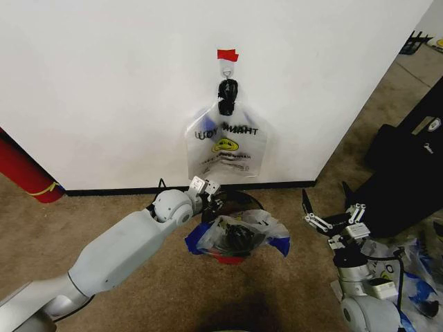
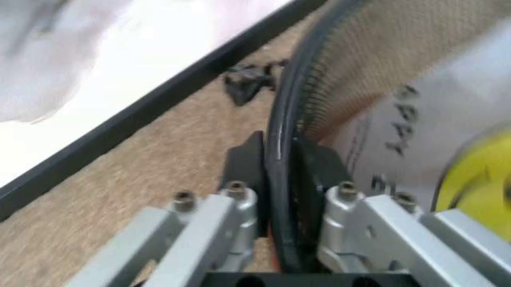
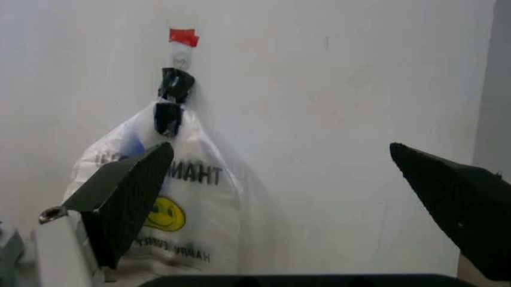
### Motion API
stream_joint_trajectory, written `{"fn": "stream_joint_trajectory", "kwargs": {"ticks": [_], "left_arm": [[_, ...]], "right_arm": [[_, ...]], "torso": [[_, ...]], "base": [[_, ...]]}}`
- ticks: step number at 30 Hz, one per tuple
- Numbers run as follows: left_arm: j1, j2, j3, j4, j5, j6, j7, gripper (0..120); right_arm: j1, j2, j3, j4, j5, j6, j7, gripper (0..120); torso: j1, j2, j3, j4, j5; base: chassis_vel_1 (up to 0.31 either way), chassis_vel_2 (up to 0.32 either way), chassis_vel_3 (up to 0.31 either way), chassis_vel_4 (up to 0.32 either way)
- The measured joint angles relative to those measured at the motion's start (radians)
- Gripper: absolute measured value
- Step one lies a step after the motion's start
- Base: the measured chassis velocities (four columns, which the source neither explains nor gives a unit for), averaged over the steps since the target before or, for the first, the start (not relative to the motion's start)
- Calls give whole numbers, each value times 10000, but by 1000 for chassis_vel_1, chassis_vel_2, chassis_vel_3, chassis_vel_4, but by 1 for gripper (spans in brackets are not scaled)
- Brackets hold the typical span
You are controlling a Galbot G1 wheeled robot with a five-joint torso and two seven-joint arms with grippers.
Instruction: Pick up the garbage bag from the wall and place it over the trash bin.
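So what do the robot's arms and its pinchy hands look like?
Both arms are smooth, rounded, light grey shells with ball-like joints. The left gripper has silvery metal links with small bolts and flat black fingers. The right gripper has the same silver links, long black pointed fingers, and a black cable looping beside its wrist.

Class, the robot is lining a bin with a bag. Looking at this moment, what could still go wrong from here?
1. The left claw grips the trash bin at its rim; pulling away carelessly might tip the bin.
2. The garbage bag sits bunched and uneven over the rim, so it might slip off or inside.
3. The open right claw waits close by and could snag the plastic.
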Motion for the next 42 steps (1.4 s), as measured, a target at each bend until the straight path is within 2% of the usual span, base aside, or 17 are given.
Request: {"fn": "stream_joint_trajectory", "kwargs": {"ticks": [3,4,7,10,11,13,18,19,23,29,33,42], "left_arm": [[228,114,-222,-282,-553,-8,-1087,4],[228,114,-222,-282,-553,-8,-1087,4],[755,330,-829,-735,-1389,-21,-2113,4],[1870,636,-1956,-1811,-3147,-20,-3620,3],[1870,636,-1956,-1811,-3147,-20,-3620,3],[2778,742,-2624,-2575,-4217,-78,-4620,3],[4921,444,-3927,-4061,-5550,-1077,-6820,3],[4921,444,-3927,-4061,-5550,-1077,-6820,3],[6123,-352,-4639,-4629,-5475,-2046,-7407,3],[6597,-1300,-5176,-4858,-5174,-2816,-7713,3],[7092,-1925,-5030,-4844,-4275,-3153,-7236,3],[7432,-2299,-4599,-4257,-2741,-3531,-6378,3]], "right_arm": [[8,-19,0,-23,-1,26,-2,100],[8,-19,0,-23,-1,26,-2,100],[21,-20,-44,-85,-3,63,-7,100],[103,-17,-120,-129,-7,96,-27,100],[103,-17,-120,-129,-7,96,-27,100],[159,-29,-172,-174,-7,98,-40,100],[289,-34,-342,-223,-7,96,-67,100],[289,-34,-342,-223,-7,96,-67,100],[317,64,-471,-223,-92,99,-133,100],[178,140,-466,-131,-174,186,-164,100],[156,84,-432,-89,-155,207,-165,100],[219,-90,-404,-107,-53,207,-162,100]], "torso": [[0,0,0,-2,-1],[0,0,0,-2,-1],[0,0,0,-2,-2],[0,1,-1,1,0],[0,1,-1,1,0],[-1,1,-1,2,3],[-1,1,-1,3,0],[-1,1,-1,3,0],[0,1,-1,0,-1],[0,1,-1,-2,4],[-1,1,-2,-3,3],[0,2,0,0,2]], "base": [[0,0,0,0],[0,0,0,0],[0,0,0,0],[0,0,0,0],[0,0,0,0],[0,0,0,0],[0,0,0,0],[0,0,0,0],[0,0,0,0],[0,0,0,0],[0,0,0,0],[0,0,0,0]]}}
